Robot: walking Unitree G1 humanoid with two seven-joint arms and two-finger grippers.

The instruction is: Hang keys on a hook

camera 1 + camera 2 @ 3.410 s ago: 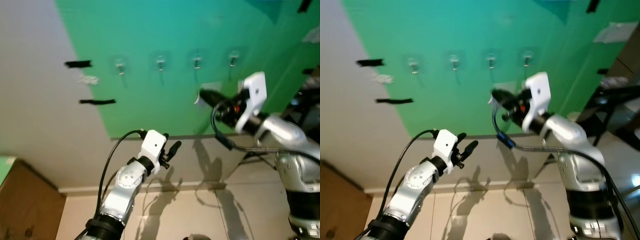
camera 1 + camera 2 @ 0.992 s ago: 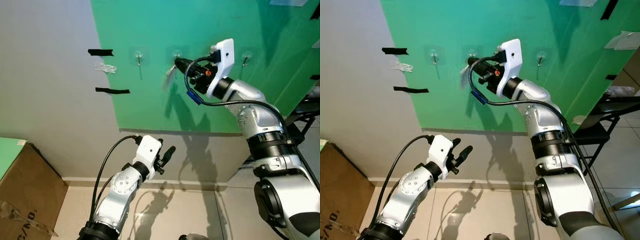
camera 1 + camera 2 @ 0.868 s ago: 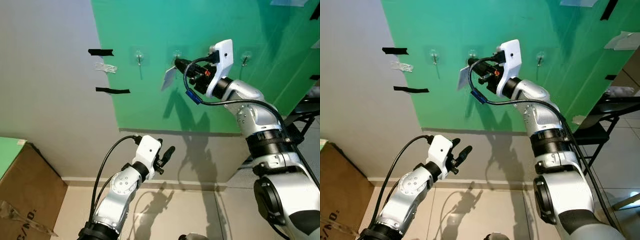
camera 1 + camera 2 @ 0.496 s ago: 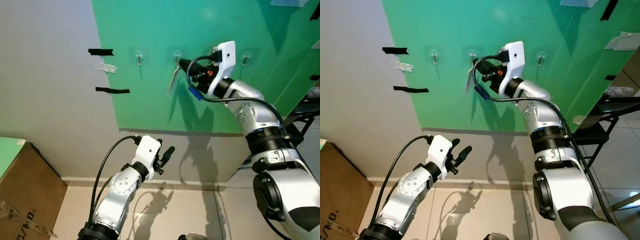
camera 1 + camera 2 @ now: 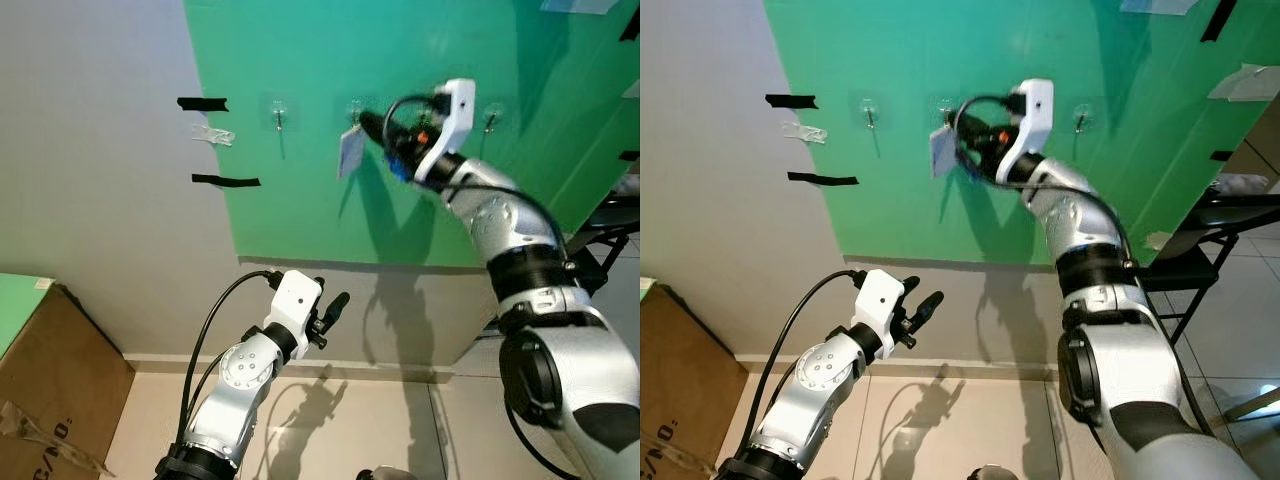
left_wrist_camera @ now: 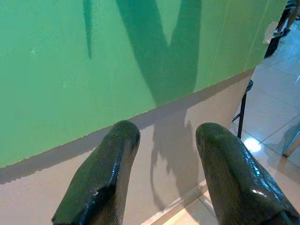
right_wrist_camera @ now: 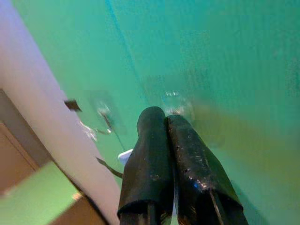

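Note:
My right gripper (image 5: 366,124) is raised against the green wall panel (image 5: 300,60), its tips just below the second clear hook (image 5: 355,107). In the right wrist view the gripper (image 7: 162,115) is pressed shut, close under the blurred hook (image 7: 175,100). A white key tag (image 5: 350,149) dangles under the tips; the keys themselves are hidden between the fingers. Other hooks (image 5: 277,115) (image 5: 490,118) sit to either side on the panel. My left gripper (image 5: 334,306) is held low in front of the wall, open, with nothing between its fingers (image 6: 112,159).
Black tape strips (image 5: 202,103) (image 5: 225,181) and a clear tape scrap (image 5: 212,135) mark the wall left of the hooks. A cardboard box (image 5: 50,385) stands at the lower left. A black chair (image 5: 1230,215) stands on the tiled floor at the right.
The right gripper has edged up and closer to the second hook. The white tag has swung and now hangs face-on. The left arm has not moved.

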